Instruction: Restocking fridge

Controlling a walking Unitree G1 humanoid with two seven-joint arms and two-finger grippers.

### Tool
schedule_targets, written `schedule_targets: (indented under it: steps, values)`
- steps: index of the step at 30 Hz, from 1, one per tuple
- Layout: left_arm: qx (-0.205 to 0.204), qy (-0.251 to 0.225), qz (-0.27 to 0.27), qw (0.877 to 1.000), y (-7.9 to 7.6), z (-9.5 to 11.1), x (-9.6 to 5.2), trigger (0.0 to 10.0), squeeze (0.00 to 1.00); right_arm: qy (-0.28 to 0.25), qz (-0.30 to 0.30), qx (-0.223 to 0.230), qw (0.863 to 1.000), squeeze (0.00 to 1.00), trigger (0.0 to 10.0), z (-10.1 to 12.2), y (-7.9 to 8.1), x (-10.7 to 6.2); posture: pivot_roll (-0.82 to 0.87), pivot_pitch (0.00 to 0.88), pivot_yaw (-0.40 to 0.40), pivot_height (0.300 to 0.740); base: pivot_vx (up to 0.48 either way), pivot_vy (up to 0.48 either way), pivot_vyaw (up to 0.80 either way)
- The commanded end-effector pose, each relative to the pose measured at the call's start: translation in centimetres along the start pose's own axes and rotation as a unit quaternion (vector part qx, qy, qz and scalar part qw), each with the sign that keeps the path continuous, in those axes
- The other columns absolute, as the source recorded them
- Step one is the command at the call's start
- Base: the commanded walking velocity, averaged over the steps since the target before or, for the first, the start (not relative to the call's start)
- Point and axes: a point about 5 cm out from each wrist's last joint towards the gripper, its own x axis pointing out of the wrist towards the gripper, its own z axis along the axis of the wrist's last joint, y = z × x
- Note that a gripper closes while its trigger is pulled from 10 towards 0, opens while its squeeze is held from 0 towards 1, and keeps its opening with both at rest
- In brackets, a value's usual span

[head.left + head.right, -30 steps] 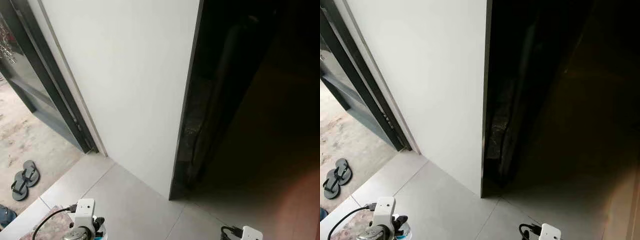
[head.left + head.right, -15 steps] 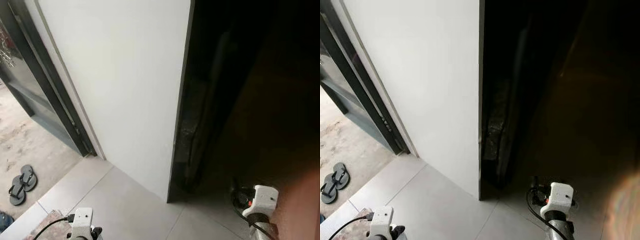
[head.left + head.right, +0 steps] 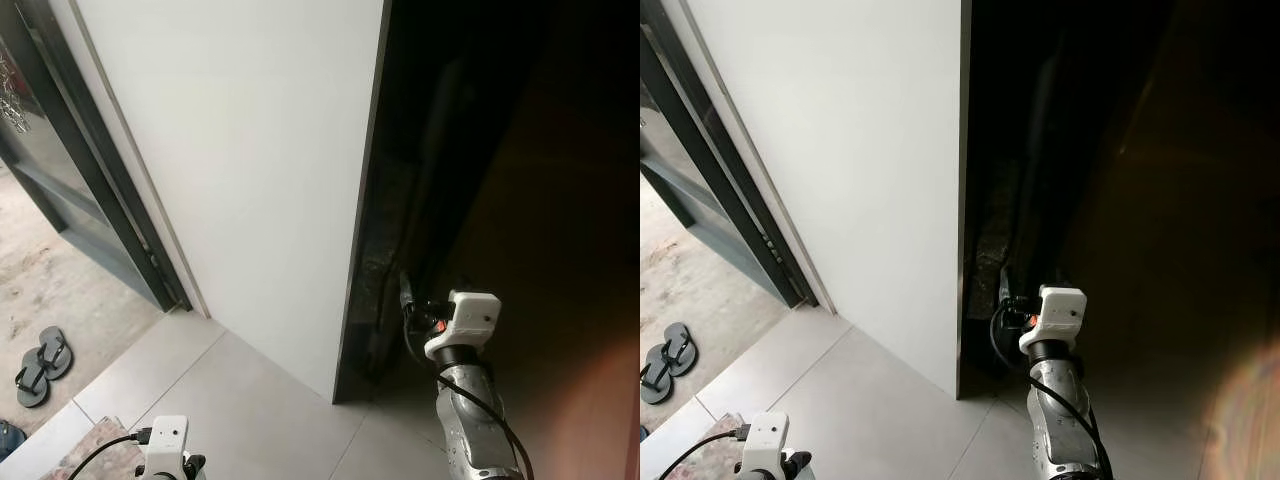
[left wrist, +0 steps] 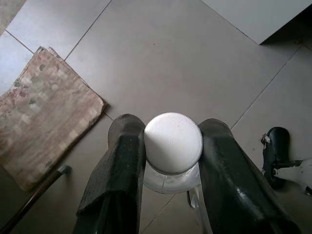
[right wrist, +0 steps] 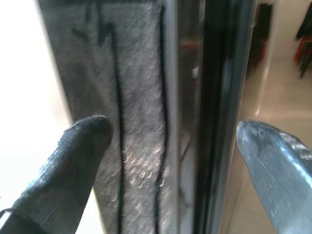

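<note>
The fridge is a tall dark body right of a white wall, its front in deep shade. My right arm is raised, its wrist level with the fridge's left edge. In the right wrist view, the right gripper is open, its fingertips on either side of a dark vertical strip and a grey textured surface, touching nothing. My left gripper hangs low over the floor, shut on a bottle with a white ribbed cap.
A white wall panel stands left of the fridge. Further left is a dark door frame, with sandals on the ground outside. A patterned mat lies on the grey floor tiles under my left arm.
My right arm has risen from the bottom of the picture to the fridge's left edge. The left arm still hangs low with the bottle. The camera has shifted slightly.
</note>
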Motion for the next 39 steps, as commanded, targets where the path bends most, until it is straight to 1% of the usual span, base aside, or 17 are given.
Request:
schedule_targets:
  steps: [1, 2, 4, 5, 6, 7, 8, 10, 11, 12, 16, 19, 28, 38, 39]
  values:
    - [-0.001, 0.011, 0.006, 1.0, 0.3, -0.6, -0.1, 10.0, 0.0, 0.014, -0.029, -0.014, 0.999, 0.0, 10.0, -0.2, -1.3, -0.5, -0.06, 0.034, 0.018, 0.74, 0.0, 0.0, 0.0]
    - [0.002, 0.017, 0.006, 1.0, 0.3, -1.0, -0.2, 10.0, 0.0, 0.013, -0.06, -0.021, 0.998, 0.0, 10.0, 0.1, -2.3, -0.9, -0.06, 0.04, 0.02, 0.74, 0.0, 0.0, 0.0]
    - [0.001, 0.018, 0.009, 1.0, 0.5, -1.3, -0.3, 10.0, 0.0, 0.015, -0.088, -0.02, 0.996, 0.0, 10.0, 0.2, -3.0, -1.3, -0.06, 0.047, 0.014, 0.74, 0.0, 0.0, 0.0]
    - [-0.007, 0.018, 0.013, 1.0, 0.7, -1.4, -0.4, 10.0, 0.0, 0.023, -0.123, -0.018, 0.992, 0.0, 10.0, 0.0, -3.8, -1.9, -0.06, 0.054, 0.013, 0.74, 0.0, 0.0, 0.0]
    - [-0.007, 0.018, 0.013, 1.0, 0.7, -1.4, -0.4, 10.0, 0.0, 0.023, -0.123, -0.018, 0.992, 0.0, 10.0, 0.0, -3.8, -1.9, -0.06, 0.054, 0.013, 0.74, 0.0, 0.0, 0.0]
    - [-0.011, 0.019, 0.015, 1.0, 0.8, -1.5, -0.4, 10.0, 0.0, 0.029, -0.136, -0.013, 0.99, 0.0, 10.0, -0.1, -4.1, -2.2, -0.06, 0.054, 0.013, 0.74, 0.0, 0.0, 0.0]
    - [-0.014, 0.02, 0.017, 1.0, 0.9, -1.6, -0.5, 10.0, 0.0, 0.036, -0.142, -0.001, 0.989, 0.0, 10.0, -0.3, -4.1, -2.4, -0.06, 0.057, 0.012, 0.74, 0.0, 0.0, 0.0]
    - [-0.014, 0.024, 0.018, 0.999, 0.9, -1.8, -0.5, 10.0, 0.0, 0.03, -0.113, -0.001, 0.993, 0.0, 10.0, -0.1, -3.3, -2.2, -0.06, 0.064, 0.013, 0.74, 0.0, 0.0, 0.0]
    - [-0.014, 0.024, 0.018, 0.999, 0.9, -1.8, -0.5, 10.0, 0.0, 0.03, -0.113, -0.001, 0.993, 0.0, 10.0, -0.1, -3.3, -2.2, -0.06, 0.064, 0.013, 0.74, 0.0, 0.0, 0.0]
    - [-0.018, 0.023, 0.017, 0.999, 0.9, -1.8, -0.5, 10.0, 0.0, 0.026, -0.1, 0.0, 0.995, 0.0, 10.0, 0.2, -2.8, -2.0, -0.06, 0.065, 0.013, 0.74, 0.0, 0.0, 0.0]
    - [-0.019, 0.017, 0.016, 1.0, 0.8, -1.4, -0.4, 10.0, 0.0, 0.016, -0.08, 0.015, 0.997, 0.0, 10.0, 1.2, -1.4, -1.2, -0.06, 0.068, 0.011, 0.74, 0.0, 0.0, 0.0]
    - [-0.022, 0.012, 0.015, 1.0, 0.8, -1.0, -0.3, 10.0, 0.0, 0.015, -0.067, 0.007, 0.998, 0.0, 10.0, 1.4, -0.9, -1.0, -0.06, 0.07, 0.011, 0.74, 0.164, 0.0, 0.0]
    - [-0.02, 0.007, 0.012, 1.0, 0.5, -0.5, -0.1, 10.0, 0.0, 0.021, -0.073, 0.012, 0.997, 0.0, 10.0, 1.4, -1.2, -1.3, -0.06, 0.07, 0.012, 0.74, 0.267, 0.0, 0.0]
    - [-0.023, 0.003, 0.01, 1.0, 0.1, -0.3, -0.1, 10.0, 0.0, 0.026, -0.065, 0.013, 0.997, 0.0, 10.0, 1.5, -1.1, -1.1, -0.06, 0.061, 0.001, 0.74, 0.293, 0.0, 0.0]
    - [-0.023, 0.003, 0.009, 1.0, 0.1, -0.3, 0.0, 10.0, 0.0, 0.027, -0.066, 0.021, 0.997, 0.0, 10.0, 1.5, -1.1, -1.1, -0.06, 0.061, 0.001, 0.74, 0.319, 0.0, 0.0]
